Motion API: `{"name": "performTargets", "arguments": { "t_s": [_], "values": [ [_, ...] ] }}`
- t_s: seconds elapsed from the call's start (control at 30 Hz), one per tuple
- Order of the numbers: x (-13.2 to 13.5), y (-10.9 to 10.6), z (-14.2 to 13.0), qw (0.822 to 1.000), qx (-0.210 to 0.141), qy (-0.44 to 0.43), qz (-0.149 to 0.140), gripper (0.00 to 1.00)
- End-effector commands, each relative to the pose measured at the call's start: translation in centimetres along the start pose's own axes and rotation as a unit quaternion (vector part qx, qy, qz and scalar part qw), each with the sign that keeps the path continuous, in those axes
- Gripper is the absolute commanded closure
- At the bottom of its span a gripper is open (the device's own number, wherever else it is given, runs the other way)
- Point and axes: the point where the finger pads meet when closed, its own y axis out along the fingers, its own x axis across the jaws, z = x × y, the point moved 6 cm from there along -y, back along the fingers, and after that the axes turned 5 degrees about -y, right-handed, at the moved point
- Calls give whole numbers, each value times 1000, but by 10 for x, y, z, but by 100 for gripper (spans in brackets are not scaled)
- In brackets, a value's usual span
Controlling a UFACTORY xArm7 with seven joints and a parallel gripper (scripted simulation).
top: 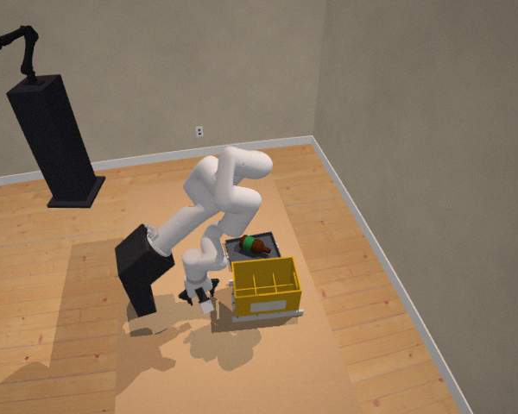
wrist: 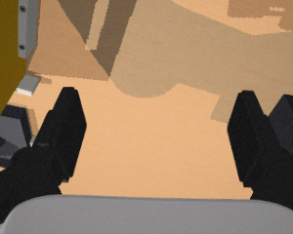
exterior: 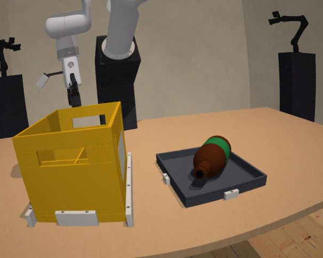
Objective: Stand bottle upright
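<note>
One open hand (top: 199, 295) (exterior: 75, 104) (wrist: 156, 107) points downward beside the yellow crate (top: 266, 303) (exterior: 72, 188) (wrist: 2, 54).

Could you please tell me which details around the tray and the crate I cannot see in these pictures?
- Side of the bottle resting on the tray: underneath, hidden by the bottle itself in top and exterior views.
- Most of the bottle and tray in the wrist view: cut off by the left edge.
- Crate floor: exterior view, hidden by its walls.
- Writing, if any, on the crate's pale label: too small in the top view.
</note>
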Motion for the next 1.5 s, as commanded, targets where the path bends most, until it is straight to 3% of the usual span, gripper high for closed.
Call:
{"name": "performTargets", "arguments": {
  "t_s": [0.0,0.37,0.87,0.93,1.17,1.4,1.47],
  "values": [
    [5,-3,6,1000,4,6,-9,0],
    [18,-12,22,999,16,26,-35,0],
    [55,-47,74,987,65,90,-115,0],
    [55,-47,74,987,65,90,-115,0],
    [76,-78,109,971,108,134,-165,0],
    [95,-122,151,943,169,186,-217,0],
    [95,-123,151,943,170,187,-218,0]
  ]
}}
